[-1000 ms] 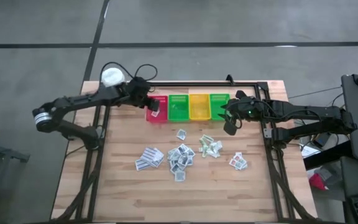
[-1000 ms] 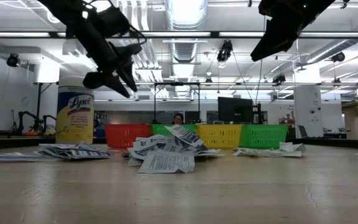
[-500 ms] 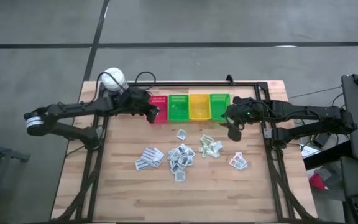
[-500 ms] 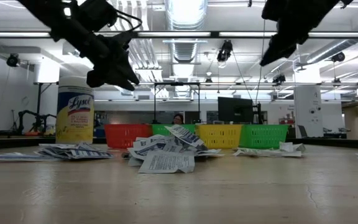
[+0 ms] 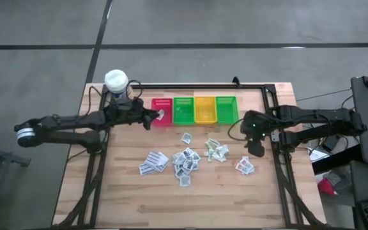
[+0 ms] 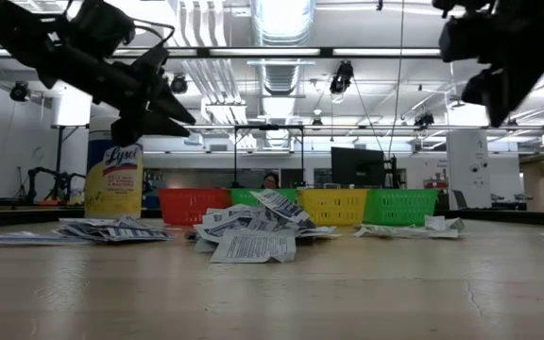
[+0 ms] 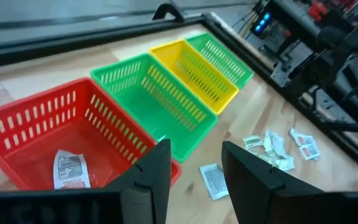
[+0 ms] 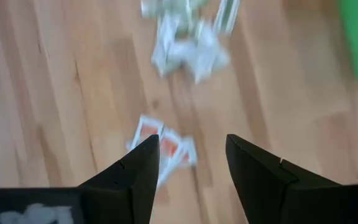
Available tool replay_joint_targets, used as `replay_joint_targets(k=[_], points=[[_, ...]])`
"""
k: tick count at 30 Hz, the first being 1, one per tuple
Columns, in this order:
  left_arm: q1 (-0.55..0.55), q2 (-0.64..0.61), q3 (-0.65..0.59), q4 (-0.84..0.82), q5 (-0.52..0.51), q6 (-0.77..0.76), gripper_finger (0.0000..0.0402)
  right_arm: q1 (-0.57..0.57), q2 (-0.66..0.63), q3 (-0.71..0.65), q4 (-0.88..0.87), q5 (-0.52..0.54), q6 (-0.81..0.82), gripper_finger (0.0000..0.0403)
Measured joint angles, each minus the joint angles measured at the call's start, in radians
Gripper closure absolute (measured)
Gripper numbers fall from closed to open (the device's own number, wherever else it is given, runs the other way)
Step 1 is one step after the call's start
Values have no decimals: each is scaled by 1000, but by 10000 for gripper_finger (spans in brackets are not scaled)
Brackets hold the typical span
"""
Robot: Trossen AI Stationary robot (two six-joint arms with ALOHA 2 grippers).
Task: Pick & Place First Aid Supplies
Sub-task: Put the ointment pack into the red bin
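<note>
A light wooden slatted table (image 5: 133, 198) was viewed from above, with two dark arms reaching in from either side. Four small plastic mesh bins were set in a row along the far edge: a red bin (image 5: 161, 112), a green bin (image 5: 183, 110), a yellow bin (image 5: 204, 108) and a second green bin (image 5: 225, 108). A yellow cylindrical bottle with a white cap (image 5: 115, 80) was stood at the far left corner of the table.

The left gripper (image 5: 147, 118) was held above the table just beside the near left corner of the red bin; in its wrist view its two dark fingers (image 7: 151, 177) were seen apart with nothing between them. One white printed sachet (image 7: 69, 170) was seen lying flat on the floor of the red bin.

The right gripper (image 5: 254, 145) was held above the table's right side, near a small cluster of white sachets with red print (image 5: 244, 167); its fingers (image 8: 138, 174) were partly open and empty, with the red-printed sachets seen on the wood beyond them.

The remaining first aid supplies were left loose on the table: a central heap of white sachets (image 5: 186, 161), a fanned group to its left (image 5: 153, 161), a green-printed group (image 5: 216, 149) and a single sachet (image 5: 186, 137) just in front of the bins.
</note>
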Motion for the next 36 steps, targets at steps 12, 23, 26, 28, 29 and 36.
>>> replay_joint_targets(k=[12,23,26,28,29,36], points=[[0,-96,-11,1,-38,99,266,220,61,-44,-13,14,175,220],[0,-97,-11,-1,-43,105,266,349,282,-69,102,45,174,220],[0,-97,-11,-1,-43,105,266,369,326,-69,146,75,174,220],[0,-97,-11,-4,-43,107,266,382,353,-71,171,104,178,220],[0,-97,-11,-5,-43,107,266,389,367,-71,172,123,183,220],[0,-97,-11,-10,-43,107,266,428,399,-111,216,192,256,220]])
